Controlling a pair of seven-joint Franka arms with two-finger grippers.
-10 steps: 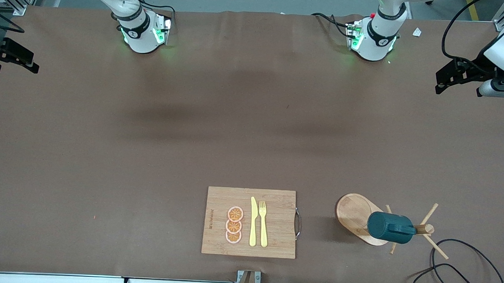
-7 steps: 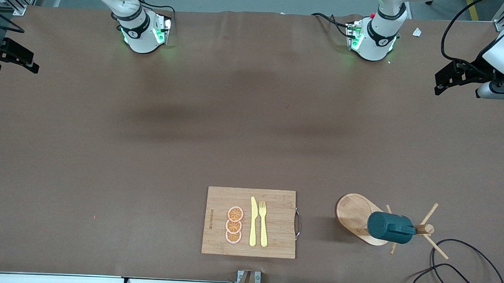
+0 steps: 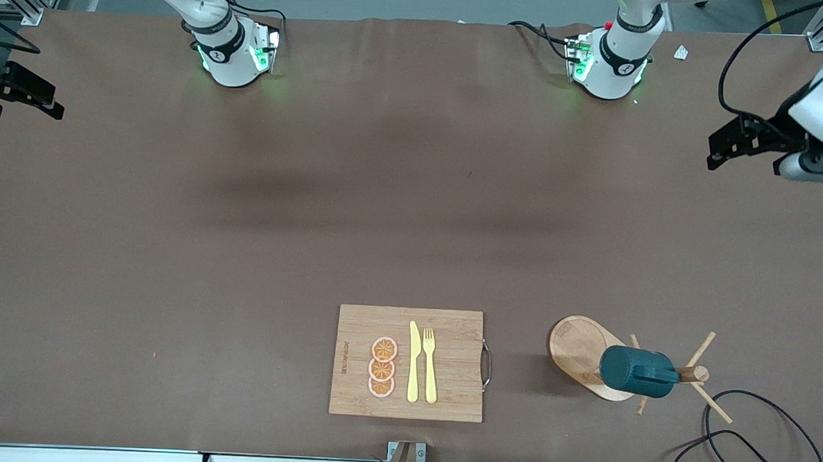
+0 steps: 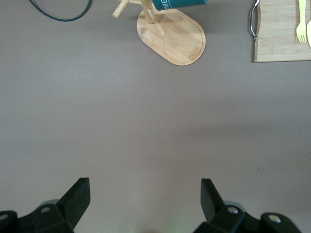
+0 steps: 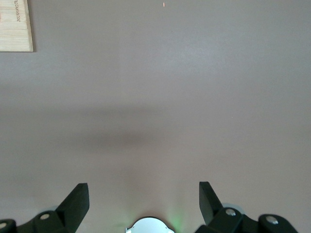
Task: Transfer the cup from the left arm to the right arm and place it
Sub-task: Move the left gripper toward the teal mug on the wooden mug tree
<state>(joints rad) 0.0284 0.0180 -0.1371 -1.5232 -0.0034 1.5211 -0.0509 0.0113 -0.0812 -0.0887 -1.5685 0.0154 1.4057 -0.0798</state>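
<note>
At the left edge of the front view, upper part, the right gripper hangs above the table with its fingers spread wide and nothing between them. In the lower middle of the frame lies a wooden cutting board; on it are three orange slices, a yellow knife and a yellow fork. More to the lower right stands a wooden peg rack, and the cup hangs on one of its pegs, lying sideways. A black cable curls in the lower right corner. At the upper right edge the left gripper is over the table, fingers also wide apart and empty.
</note>
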